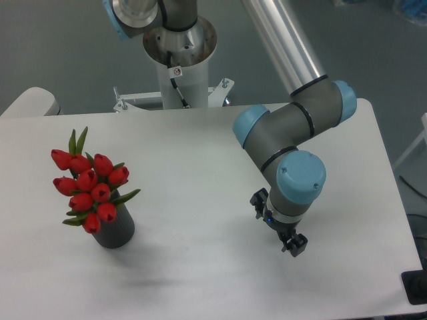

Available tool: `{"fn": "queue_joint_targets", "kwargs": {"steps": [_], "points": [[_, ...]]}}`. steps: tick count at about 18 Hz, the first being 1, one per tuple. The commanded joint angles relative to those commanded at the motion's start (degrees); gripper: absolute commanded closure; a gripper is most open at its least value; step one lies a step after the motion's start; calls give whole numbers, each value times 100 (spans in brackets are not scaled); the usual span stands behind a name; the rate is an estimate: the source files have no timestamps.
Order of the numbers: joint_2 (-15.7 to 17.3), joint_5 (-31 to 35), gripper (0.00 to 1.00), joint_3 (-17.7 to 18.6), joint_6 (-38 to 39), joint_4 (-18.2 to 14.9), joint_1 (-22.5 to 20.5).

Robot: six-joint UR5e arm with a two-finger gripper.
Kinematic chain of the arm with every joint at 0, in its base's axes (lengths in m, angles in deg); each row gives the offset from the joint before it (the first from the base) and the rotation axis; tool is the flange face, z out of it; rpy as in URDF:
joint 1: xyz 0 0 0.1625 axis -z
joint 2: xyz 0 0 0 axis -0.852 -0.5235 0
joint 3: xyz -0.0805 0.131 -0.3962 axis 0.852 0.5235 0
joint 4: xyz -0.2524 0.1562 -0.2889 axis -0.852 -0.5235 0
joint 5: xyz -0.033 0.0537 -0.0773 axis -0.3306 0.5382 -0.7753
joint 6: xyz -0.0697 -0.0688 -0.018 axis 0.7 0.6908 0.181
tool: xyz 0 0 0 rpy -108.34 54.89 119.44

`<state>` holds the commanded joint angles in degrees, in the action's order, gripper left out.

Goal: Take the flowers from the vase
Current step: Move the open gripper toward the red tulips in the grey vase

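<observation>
The flowers point(90, 185), a bunch of red tulip buds with narrow green leaves, stand in the vase point(117, 230), a short dark grey cylinder at the left of the white table. My gripper point(294, 246) hangs far to the right of them, near the table's front right, pointing down below the blue wrist joint. Its fingers are small and dark and largely hidden by the wrist, so their spacing is unclear. Nothing shows between them.
The arm's base column point(179, 63) rises behind the table's far edge, and its silver link point(280, 40) slants across the upper right. The table's right edge point(393, 200) lies well to the right of the gripper.
</observation>
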<state>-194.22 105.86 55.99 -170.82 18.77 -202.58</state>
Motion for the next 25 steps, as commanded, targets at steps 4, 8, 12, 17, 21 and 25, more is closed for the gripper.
{"fn": "queue_joint_targets", "kwargs": {"steps": [4, 8, 12, 17, 21, 25], "points": [[0, 9, 0, 0, 0, 0, 0], [70, -70, 0, 61, 26, -61, 9], [447, -736, 0, 377, 18, -62, 35], [913, -1519, 0, 703, 18, -105, 35], [1335, -2336, 0, 1062, 18, -114, 44], [1538, -3144, 0, 1458, 17, -97, 18]]}}
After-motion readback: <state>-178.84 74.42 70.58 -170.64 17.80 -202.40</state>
